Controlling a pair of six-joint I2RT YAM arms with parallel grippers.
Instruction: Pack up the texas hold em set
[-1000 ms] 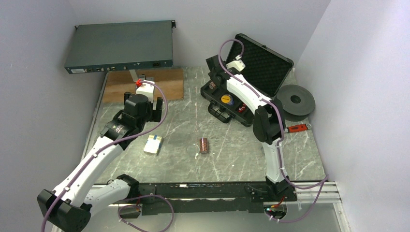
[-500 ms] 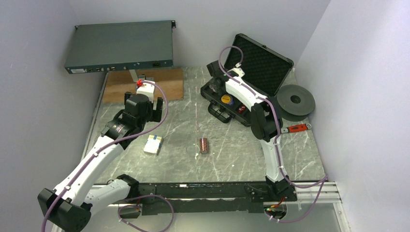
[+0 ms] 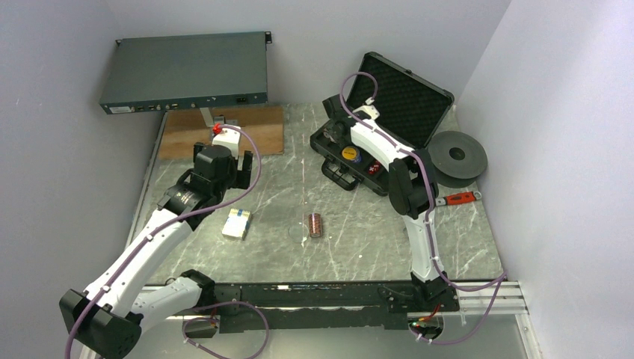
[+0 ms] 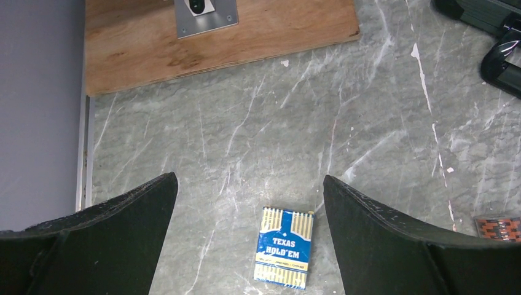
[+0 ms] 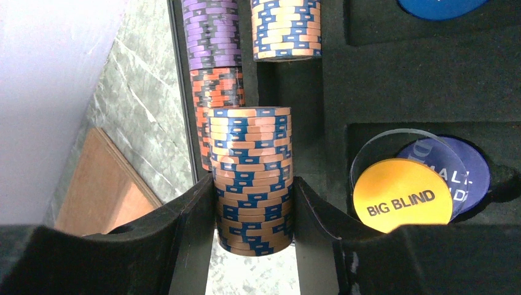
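Chip stack (image 5: 250,178) lower, nearer case (image 3: 404,97)

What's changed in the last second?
The right end effector, shut on a chip stack, came down into the case. The left end effector, open above the deck, and the table chips stayed put.

Open at far right, black foam-lined case (image 3: 411,101). Flat on marble table (image 3: 463,247), blue-and-yellow card box (image 4: 284,247). On its side mid-table, red-black chip roll (image 3: 315,224). Pinched in right gripper (image 5: 253,187) over case slots, tan-and-blue chip stack (image 5: 250,138).
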